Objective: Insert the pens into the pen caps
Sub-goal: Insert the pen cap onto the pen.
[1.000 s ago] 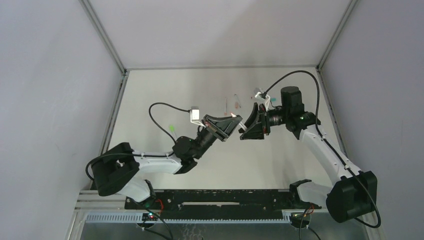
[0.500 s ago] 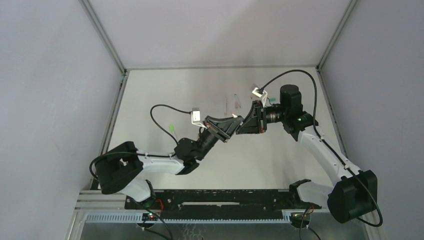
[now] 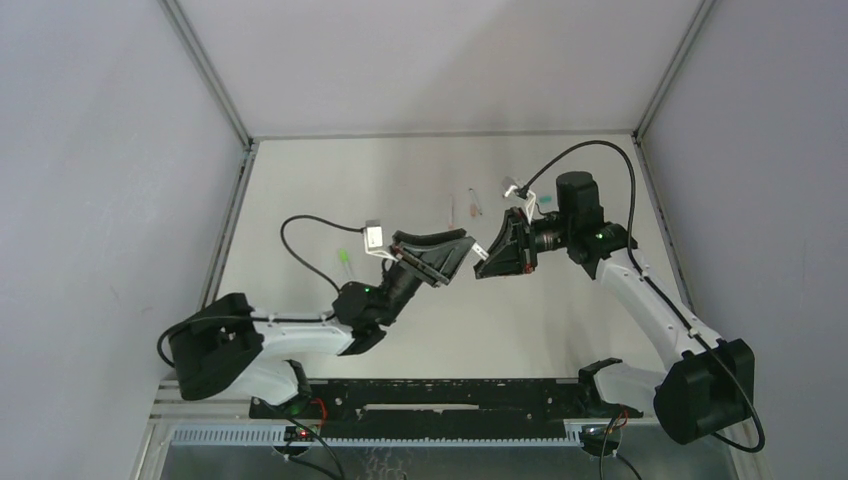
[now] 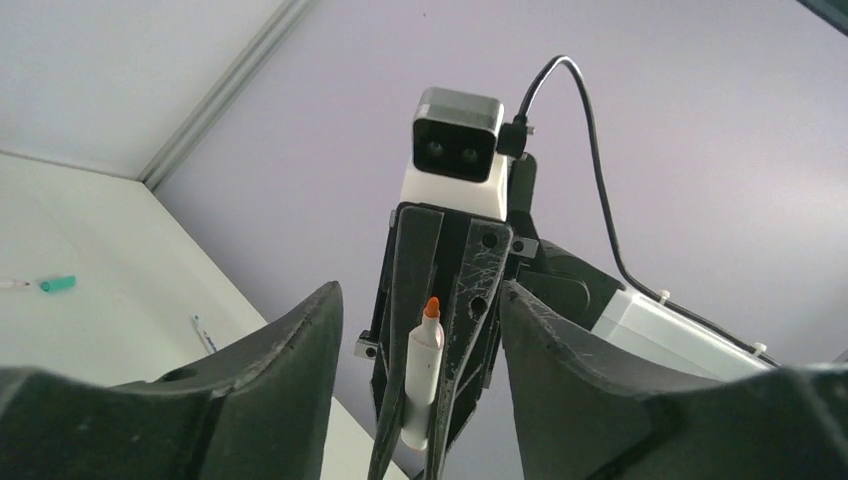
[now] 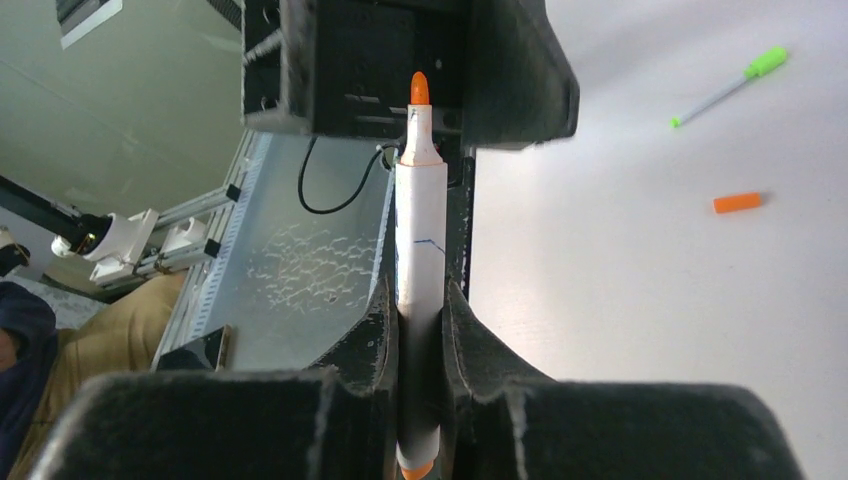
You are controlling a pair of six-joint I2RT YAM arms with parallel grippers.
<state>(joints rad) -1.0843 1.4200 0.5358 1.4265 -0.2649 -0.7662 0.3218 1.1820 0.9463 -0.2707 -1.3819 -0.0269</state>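
You've pulled the left gripper (image 3: 456,257) back from the right gripper (image 5: 420,298); its jaws are spread, nothing in them. Right jaws clench the orange pen (image 5: 420,215), tip bare. The orange cap (image 5: 738,203) lies on the table (image 5: 620,320): likely no capping yet, fetch it.

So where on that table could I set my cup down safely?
Bare patches: the far left corner of the table by the back wall, and the near strip between the two arm bases. The middle is crowded: left fingers facing right fingers gripping an orange-tipped pen, loose pens just behind, a green pen left.
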